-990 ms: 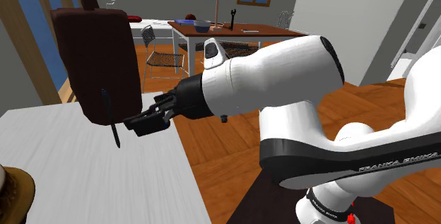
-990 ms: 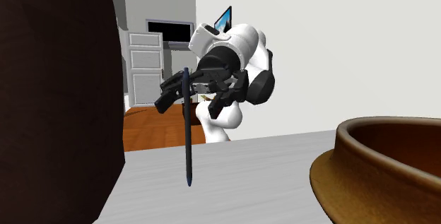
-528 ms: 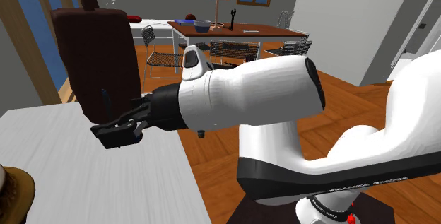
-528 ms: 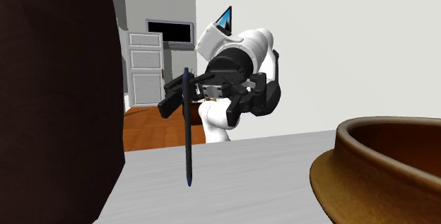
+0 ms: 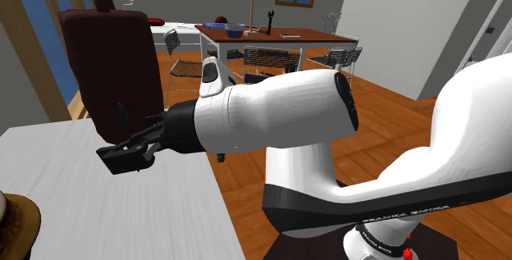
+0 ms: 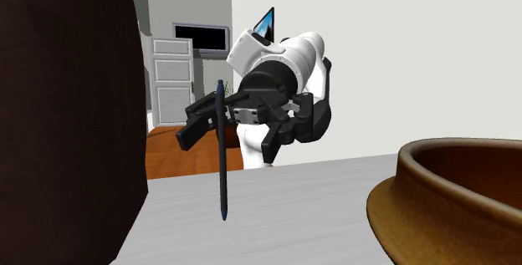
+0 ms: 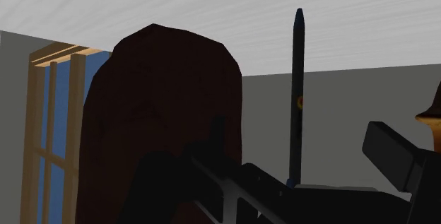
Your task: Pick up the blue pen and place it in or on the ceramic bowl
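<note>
Hand (image 5: 125,157) spread around upright blue pen (image 6: 222,171) on white table (image 5: 98,209); wood floor (image 5: 240,205) beyond.

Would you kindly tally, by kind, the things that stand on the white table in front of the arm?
Dark blue pen: 1
Brown bowl: 1
Large dark brown object: 1
Total: 3

You can read one marking: FRANKA EMIKA, in pale letters along the dark band (image 5: 386,215) of the arm (image 5: 279,119).
</note>
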You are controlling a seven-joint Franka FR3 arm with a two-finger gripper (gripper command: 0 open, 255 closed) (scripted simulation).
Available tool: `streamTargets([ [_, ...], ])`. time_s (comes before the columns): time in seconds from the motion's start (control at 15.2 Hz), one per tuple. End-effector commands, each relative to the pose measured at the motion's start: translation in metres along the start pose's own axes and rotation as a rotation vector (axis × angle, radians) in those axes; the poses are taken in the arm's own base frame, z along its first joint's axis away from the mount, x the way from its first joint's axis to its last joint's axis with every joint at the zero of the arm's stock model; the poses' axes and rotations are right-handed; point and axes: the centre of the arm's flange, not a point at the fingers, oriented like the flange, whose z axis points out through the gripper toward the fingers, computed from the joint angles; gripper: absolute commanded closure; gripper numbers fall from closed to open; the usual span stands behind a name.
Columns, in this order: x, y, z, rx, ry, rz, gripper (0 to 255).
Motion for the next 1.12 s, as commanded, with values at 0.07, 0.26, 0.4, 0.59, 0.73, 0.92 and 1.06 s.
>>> streamTargets([
  [0.07,0.000,0.000,0.000,0.000,0.000,0.000,0],
  [0.26,0.000,0.000,0.000,0.000,0.000,0.000,255],
  [0.4,0.000,0.000,0.000,0.000,0.000,0.000,255],
  [0.59,0.000,0.000,0.000,0.000,0.000,0.000,255],
  [0.73,0.000,0.000,0.000,0.000,0.000,0.000,255],
  [0.92,0.015,0.000,-0.006,0.000,0.000,0.000,255],
  [1.06,0.024,0.000,-0.010,0.000,0.000,0.000,255],
])
